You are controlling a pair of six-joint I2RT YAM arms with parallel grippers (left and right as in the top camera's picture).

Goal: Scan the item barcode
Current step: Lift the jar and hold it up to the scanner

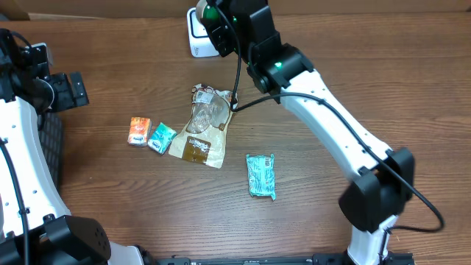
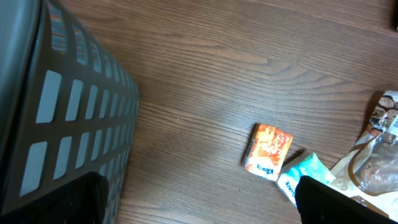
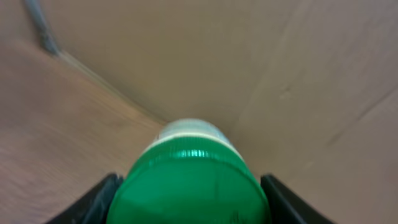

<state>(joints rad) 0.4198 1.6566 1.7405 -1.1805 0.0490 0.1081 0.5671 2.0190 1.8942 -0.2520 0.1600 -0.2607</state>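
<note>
I'd say the scan itself is the step in hand. The right gripper (image 3: 189,202) has its jaws about half closed round the green-capped bottle (image 3: 193,168), which sits snug between the two fingers. It holds the bottle up at the 12 o'clock edge of the table (image 1: 383,81), right by the white scanner (image 1: 195,43). From where I stand I can't tell whether the barcode faces the scanner; no label shows in any view. The next move probably calls for a slow roll of the wrist to bring the printed side round to the scanner's face. The grip has to stay firm, since a round cap could slip.

The left gripper (image 2: 198,204) hangs over at 9 o'clock with its jaws spread as wide as they go and nothing between them.

Beside it, at 9 o'clock, stands a dark basket (image 2: 74,106) with a grid of holes in its wall. Only the outside shows, so what lies in it, if anything, I can't tell.

In the middle of the table lies a clear bag (image 1: 202,131) with a brown card end, and something pale and lumpy inside that I can't make out. At its 8 o'clock sit an orange packet (image 1: 138,131) and a small teal packet (image 1: 162,138), just beside each other. The teal one is up against the bag. A larger teal pack (image 1: 260,175) lies apart at the bag's 5 o'clock
</note>
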